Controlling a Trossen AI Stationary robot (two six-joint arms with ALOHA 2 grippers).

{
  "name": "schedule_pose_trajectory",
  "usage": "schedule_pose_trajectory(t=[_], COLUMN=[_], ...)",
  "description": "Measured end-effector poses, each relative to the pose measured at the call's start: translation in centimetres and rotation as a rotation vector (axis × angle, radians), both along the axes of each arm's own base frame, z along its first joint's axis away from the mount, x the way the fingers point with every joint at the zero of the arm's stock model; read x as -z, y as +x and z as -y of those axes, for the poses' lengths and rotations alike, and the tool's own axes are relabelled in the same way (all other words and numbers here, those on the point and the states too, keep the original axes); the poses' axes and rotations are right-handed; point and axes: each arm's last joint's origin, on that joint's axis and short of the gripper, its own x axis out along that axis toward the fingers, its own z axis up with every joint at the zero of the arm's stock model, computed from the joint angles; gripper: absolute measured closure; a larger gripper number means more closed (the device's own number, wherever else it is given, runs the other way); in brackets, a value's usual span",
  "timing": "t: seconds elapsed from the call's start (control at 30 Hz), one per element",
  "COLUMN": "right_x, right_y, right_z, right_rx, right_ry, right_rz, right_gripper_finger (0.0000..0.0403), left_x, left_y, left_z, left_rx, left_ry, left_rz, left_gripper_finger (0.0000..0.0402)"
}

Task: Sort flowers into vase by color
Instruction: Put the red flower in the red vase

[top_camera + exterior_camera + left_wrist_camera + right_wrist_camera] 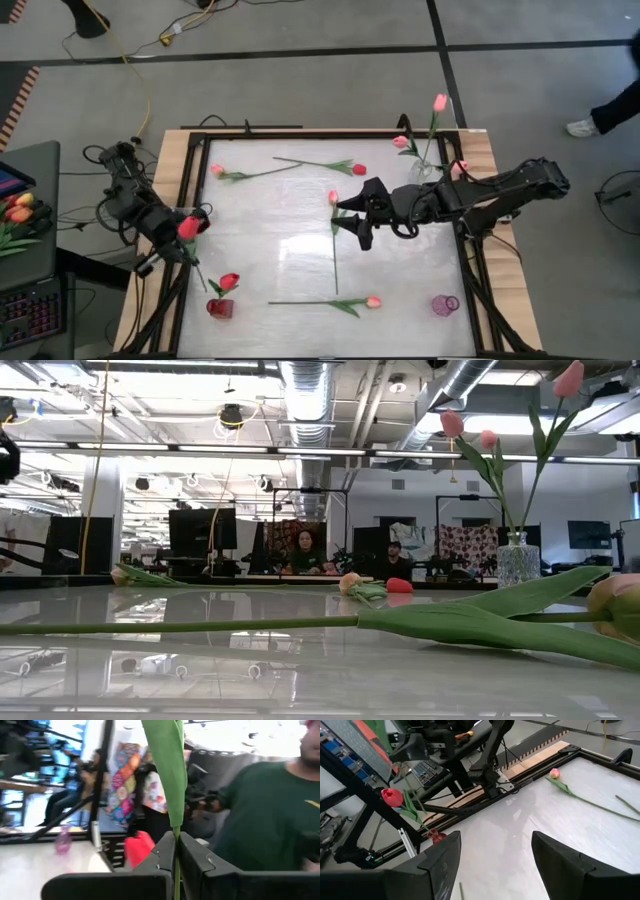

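My left gripper point(190, 228) is at the table's left edge, shut on a red tulip point(392, 796). That tulip's stem slants down toward the small red vase point(220, 307), which holds another red tulip point(229, 282). My right gripper point(350, 215) hovers open over mid-table, next to a pink tulip point(333, 197) lying flat. Three more tulips lie on the table: pink point(217, 170), red point(359, 169) and salmon point(373, 301). A clear vase point(422, 168) holds three pink tulips point(452, 423). A purple vase point(444, 305) stands near the right corner. My left gripper pinches the red tulip's thin green stem point(176, 862) between its two fingers, just below a long leaf point(167, 765). The fingers come level from the table's left and lie across the stem. The tulip is lifted, leaning, head up; I cannot tell whether its lower end point(205, 288) touches anything.
A black frame point(470, 250) rims the glossy white table. A side stand at left holds a bunch of orange-red tulips point(18, 208) and a keyboard point(30, 310). People sit beyond the far edge point(305, 552); a person in a green shirt point(270, 815) is close by.
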Motion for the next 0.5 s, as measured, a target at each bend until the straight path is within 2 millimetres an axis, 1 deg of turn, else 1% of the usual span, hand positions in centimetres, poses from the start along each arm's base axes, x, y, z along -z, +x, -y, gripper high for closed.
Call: schedule_pose_trajectory(t=[0.17,0.3,0.5], right_x=[0.0,0.0,0.0], right_y=[0.0,0.0,0.1], right_z=[0.1,0.2,0.2], right_rx=[0.012,0.02,0.029], right_ry=[0.036,0.057,0.084], right_rz=[0.006,0.009,0.012], right_gripper_finger=[0.0133,0.0133,0.0133], left_x=[0.2,1.3,2.6], left_y=[-0.3,-0.2,0.0], left_z=[0.4,0.9,1.4], left_rx=[0.101,0.118,0.129], left_ry=[0.039,0.082,0.081], left_rz=[0.038,0.093,0.109], left_gripper_finger=[0.0401,0.0401,0.0401])
